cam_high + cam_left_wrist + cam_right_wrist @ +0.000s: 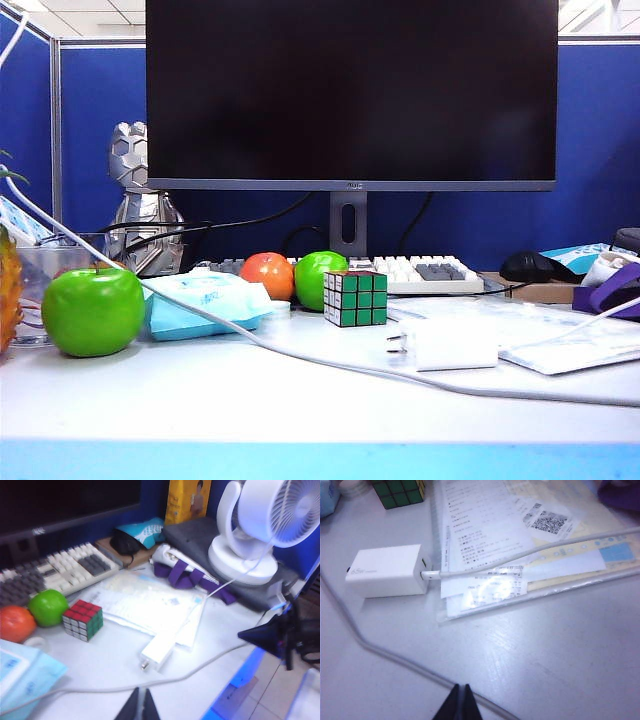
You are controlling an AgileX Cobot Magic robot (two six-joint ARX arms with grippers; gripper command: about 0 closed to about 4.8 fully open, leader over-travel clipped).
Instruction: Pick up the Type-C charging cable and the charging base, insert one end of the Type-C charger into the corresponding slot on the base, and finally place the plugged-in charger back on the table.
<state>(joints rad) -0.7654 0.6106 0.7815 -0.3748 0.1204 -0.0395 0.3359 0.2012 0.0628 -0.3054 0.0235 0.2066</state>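
Observation:
The white charging base (387, 570) lies on its side on the table (200, 400), beside a clear folder of papers. The thin white Type-C charging cable (520, 555) has its plug seated in the slot at the base's end and runs off across the papers. In the exterior view the base (447, 343) shows its two prongs pointing toward the left. My right gripper (460, 695) hangs shut and empty above the table, on the near side of the base. My left gripper (140, 705) is also shut and empty, above a thicker cord, with the base (160, 647) beyond it. Neither gripper shows in the exterior view.
A thicker white cord (300, 355) snakes across the table in front of the base. A Rubik's cube (355, 297), a green apple (93, 310), an orange (268, 275), a tissue pack (205, 300), a keyboard (420, 272), the papers (495, 535) and a desk fan (250, 530) stand around.

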